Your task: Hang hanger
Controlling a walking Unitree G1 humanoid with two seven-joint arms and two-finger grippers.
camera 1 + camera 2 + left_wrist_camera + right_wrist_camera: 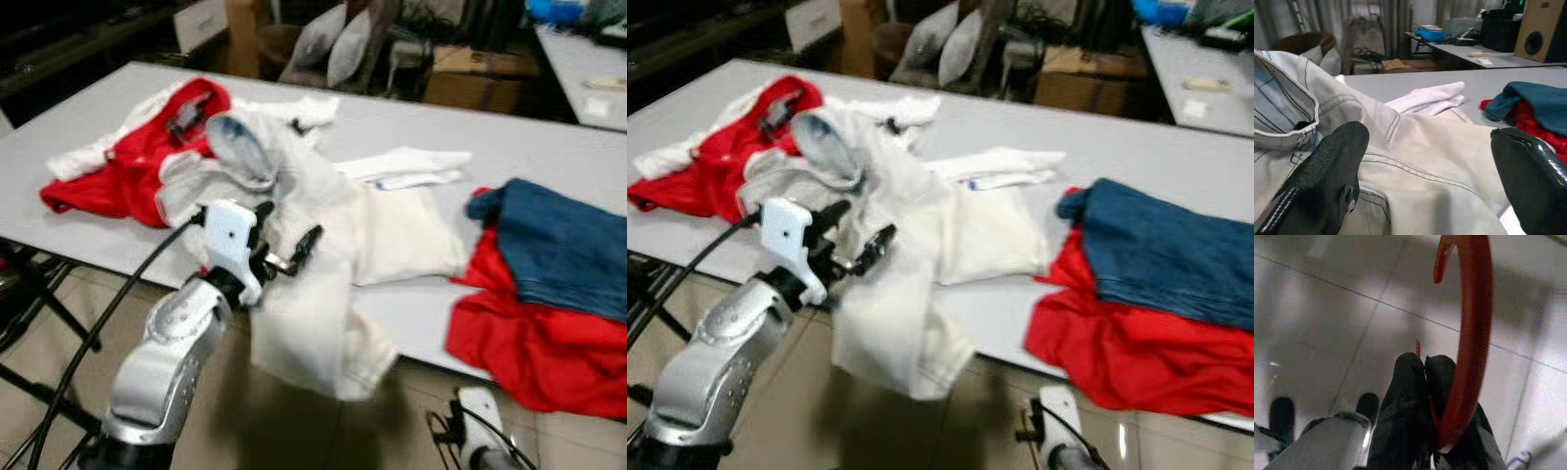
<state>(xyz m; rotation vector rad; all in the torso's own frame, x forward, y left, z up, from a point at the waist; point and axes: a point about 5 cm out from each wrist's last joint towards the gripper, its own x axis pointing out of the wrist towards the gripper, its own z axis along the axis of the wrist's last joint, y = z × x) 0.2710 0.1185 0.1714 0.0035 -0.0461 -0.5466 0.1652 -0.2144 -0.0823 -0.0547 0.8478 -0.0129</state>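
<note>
Clamped on a red plastic hanger [1467,328]: the right gripper [1425,382], black fingers pressed together around the lower end, hung low beside the table edge over the tiled floor [1327,308]. Seen from the head as a white wrist and dark fingers near the floor [470,421], hanger too small to make out there. Nothing yet hung, by the look of things; no rail or hook visible anywhere, and no garment threaded onto the hanger, so most of the task judged still ahead.

Looked smooth, glossy and thin, that hanger: a curved red bar rising from the fingers and ending in a hooked tip, bare along all its visible length. Likely light and a little slippery in the pinch.

Reached forward at table height: the left gripper [284,250], fingers spread apart on either side of a pair of cream trousers [313,245], not closed on them. Draped over the near edge of the grey table [392,127], those trousers, waistband and pale lining turned up, hem hanging toward the floor.

Farther out: a red garment [127,176] on the robot's left, folded white cloth [407,166] beyond the trousers, blue jeans [558,245] lying on more red cloth [529,343] on the right. Cushions and boxes behind the table, blurred.
</note>
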